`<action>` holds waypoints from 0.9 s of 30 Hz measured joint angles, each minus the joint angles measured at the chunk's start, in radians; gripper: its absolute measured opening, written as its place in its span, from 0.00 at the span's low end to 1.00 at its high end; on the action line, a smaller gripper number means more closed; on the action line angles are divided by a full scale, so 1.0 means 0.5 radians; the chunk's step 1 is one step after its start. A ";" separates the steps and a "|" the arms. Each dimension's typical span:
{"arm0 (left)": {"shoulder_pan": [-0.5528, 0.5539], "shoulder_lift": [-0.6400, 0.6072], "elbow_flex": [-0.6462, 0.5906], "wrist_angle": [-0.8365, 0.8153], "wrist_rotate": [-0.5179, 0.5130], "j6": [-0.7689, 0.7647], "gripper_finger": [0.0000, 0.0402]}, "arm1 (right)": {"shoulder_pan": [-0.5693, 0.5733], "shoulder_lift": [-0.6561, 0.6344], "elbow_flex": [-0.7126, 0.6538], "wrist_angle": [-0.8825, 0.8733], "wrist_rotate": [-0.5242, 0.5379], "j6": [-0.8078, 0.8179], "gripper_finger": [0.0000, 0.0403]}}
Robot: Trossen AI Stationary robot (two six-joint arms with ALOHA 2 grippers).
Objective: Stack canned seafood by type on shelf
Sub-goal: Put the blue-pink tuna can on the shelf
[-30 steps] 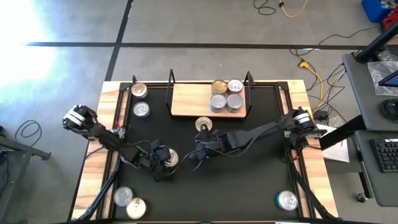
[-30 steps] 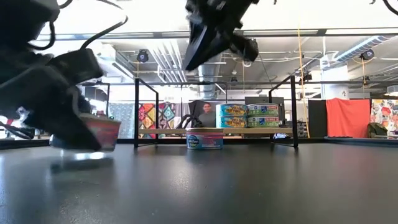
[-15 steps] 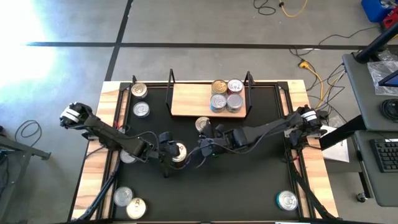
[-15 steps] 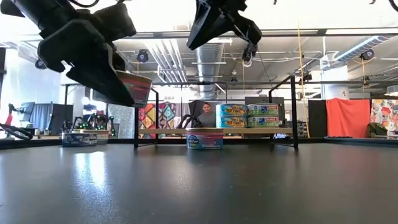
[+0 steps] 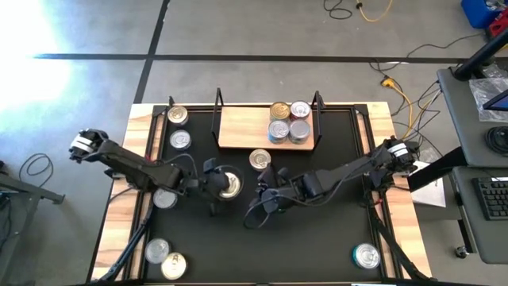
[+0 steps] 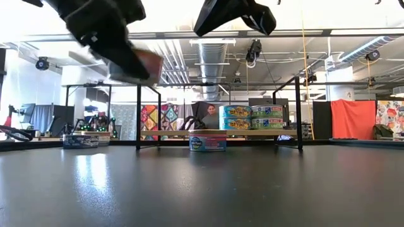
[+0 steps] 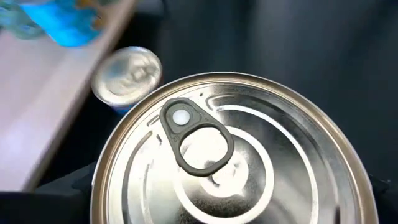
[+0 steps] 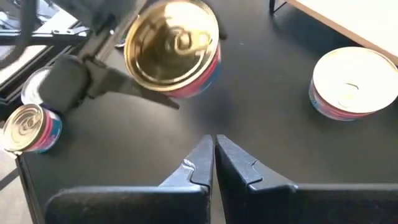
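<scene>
Centrally, the left gripper [image 5: 228,185] clamps a short round metal tin with a gold pull-tab lid and a red-and-blue side label [image 8: 173,48], its jaws spread wide around the tin's wall; the low view shows the held tin [image 6: 140,66] clear of the table and tilted, presumably so it can pass over the tins below on its way to the shelf. The right gripper [image 8: 215,151] hovers just beside it over bare tabletop, fingers pressed together and empty, apparently parked out of the carrying path. A gold-lidded tin with a red-and-blue label [image 5: 259,159] stands alone on the large black table with wooden edges [image 5: 333,230], just in front of the small light-wood shelf with thin black wire end posts [image 5: 242,127]. Stacked tins [image 5: 288,121] cluster at the shelf's right end, leaving its left part bare, likely room for another type. Loose tins remain near the table's left edge [image 5: 178,127], its near-left corner [image 5: 164,258] and near-right corner [image 5: 367,256].
</scene>
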 joint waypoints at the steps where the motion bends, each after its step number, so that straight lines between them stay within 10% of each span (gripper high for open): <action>1: 0.029 -0.006 0.037 -0.028 0.003 0.004 0.91 | 0.001 -0.001 0.000 -0.005 -0.001 0.005 0.02; 27: 0.625 -0.036 0.319 -0.206 0.251 0.191 0.91 | 0.076 -0.085 -0.002 -0.508 -0.124 0.193 0.02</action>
